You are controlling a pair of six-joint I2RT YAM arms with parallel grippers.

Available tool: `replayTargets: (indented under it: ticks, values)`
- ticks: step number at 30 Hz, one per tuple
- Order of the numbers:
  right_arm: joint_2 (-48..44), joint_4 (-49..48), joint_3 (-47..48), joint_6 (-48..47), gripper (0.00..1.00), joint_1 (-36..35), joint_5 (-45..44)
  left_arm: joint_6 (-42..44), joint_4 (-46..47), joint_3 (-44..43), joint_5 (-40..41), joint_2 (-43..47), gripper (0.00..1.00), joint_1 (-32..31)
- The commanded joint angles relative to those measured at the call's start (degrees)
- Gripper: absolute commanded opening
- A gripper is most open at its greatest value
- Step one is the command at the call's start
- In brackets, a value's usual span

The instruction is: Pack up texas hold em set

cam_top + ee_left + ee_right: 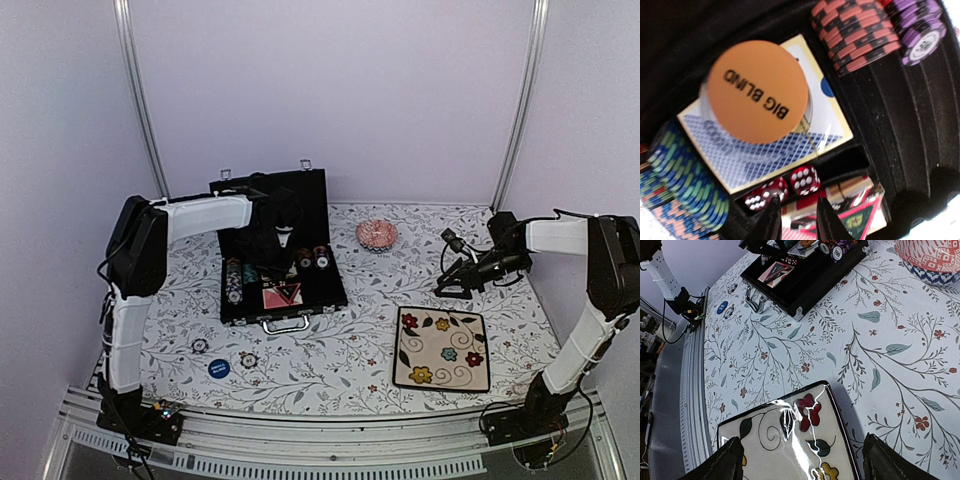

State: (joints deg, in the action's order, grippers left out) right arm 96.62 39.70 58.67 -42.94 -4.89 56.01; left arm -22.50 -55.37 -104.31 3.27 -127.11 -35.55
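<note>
Chips are what your next move turns on, as I read it: two loose chips and the blue button lie on the counter. They sit in front of the case, off its handle edge towards the left arm's base. The case stands open at left centre, long axis running across the counter, lid up at the back.

Your left fingers hang inside it, parted by a narrow gap and gripping nothing, just above the red dice. From there the loose pieces lie back towards you and slightly left, so the left arm is much the nearer.

Your right fingers are spread wide and empty over the flowered plate, well apart from all of it.

An orange disc reading "BIG BLIND" rests on the blue-backed deck. The button's white lettering is too small to read.
</note>
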Motion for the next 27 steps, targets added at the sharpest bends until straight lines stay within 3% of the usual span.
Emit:
replayTargets:
  ticks: [1,8,21,27]
  values:
    - [0.26,0.68,1.34,-0.8,0.83,-0.38,-0.11,0.06,-1.68,2.35,2.32,6.96,0.27,0.42]
    - [0.03,0.75,1.32,-0.87,0.83,-0.38,0.17,3.11,1.19,13.46,1.33,19.91,0.45,0.44]
    - [-0.86,0.79,1.33,-0.7,0.83,-0.89,0.38,8.12,-1.63,29.02,-1.82,32.27,0.55,0.16]
    - [-1.74,0.64,1.08,-0.7,0.83,-0.86,0.52,9.35,-0.54,34.28,-3.35,36.99,0.64,-3.48]
